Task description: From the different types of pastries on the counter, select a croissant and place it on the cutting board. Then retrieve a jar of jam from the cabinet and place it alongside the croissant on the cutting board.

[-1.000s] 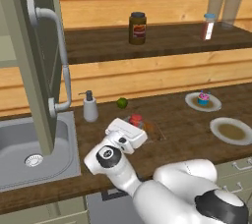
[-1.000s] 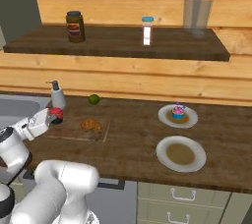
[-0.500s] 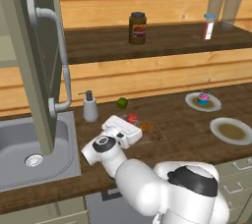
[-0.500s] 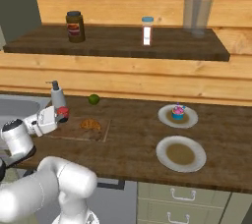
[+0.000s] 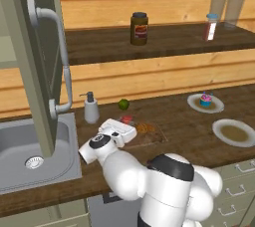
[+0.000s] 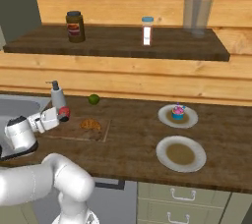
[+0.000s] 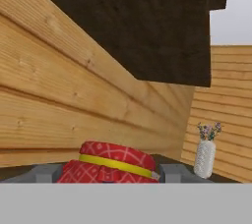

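Counter (image 6: 133,144) was dark wood-grain, matt. Cutting board (image 6: 78,132) was mottled brown wood, near same tone. Sink (image 5: 15,144) was dull brushed steel. Wall planks were pale smooth timber. Jar of jam (image 7: 110,166) in my gripper (image 6: 55,116) looked red, checked, cloth-like, with yellow band. Croissant (image 6: 90,124) was lumpy, golden. Plates (image 6: 180,153) were glossy white.

No legible text — only a blurred yellow-red label on the shelf jar (image 5: 139,28).

Simulated kitchen, steel sink (image 5: 30,146), wood-grain counter (image 6: 133,134), soap dispenser (image 5: 91,108), plates
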Tool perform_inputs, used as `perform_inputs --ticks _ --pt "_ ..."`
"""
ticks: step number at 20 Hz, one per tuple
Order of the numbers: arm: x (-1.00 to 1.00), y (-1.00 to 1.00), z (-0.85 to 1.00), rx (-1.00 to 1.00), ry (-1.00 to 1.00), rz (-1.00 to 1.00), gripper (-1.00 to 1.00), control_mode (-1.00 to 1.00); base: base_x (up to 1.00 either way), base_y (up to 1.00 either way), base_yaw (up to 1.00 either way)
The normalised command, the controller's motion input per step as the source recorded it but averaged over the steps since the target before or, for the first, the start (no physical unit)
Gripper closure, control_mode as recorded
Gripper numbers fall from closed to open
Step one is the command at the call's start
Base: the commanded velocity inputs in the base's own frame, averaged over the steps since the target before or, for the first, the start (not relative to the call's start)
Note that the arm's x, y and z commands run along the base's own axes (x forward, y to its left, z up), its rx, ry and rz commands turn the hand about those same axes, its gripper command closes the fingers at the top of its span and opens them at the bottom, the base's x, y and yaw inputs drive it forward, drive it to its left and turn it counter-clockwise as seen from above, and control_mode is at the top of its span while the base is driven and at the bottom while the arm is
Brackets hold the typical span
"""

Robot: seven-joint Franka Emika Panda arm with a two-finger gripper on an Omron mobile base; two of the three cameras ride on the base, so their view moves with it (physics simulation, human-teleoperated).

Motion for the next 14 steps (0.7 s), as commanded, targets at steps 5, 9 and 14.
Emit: perform_inputs --ticks 5,9,14 --pt "0.09 0.01 -0.64 -0.04 -0.01 0.00 1.00 -1.00 0.00 0.00 0.00" --pt "0.21 0.00 -0.21 0.00 -0.01 0.00 1.00 -1.00 0.00 0.00 0.00" --pt "0.47 0.03 -0.09 0.00 0.00 0.00 1.00 -1.00 0.00 0.00 0.00"
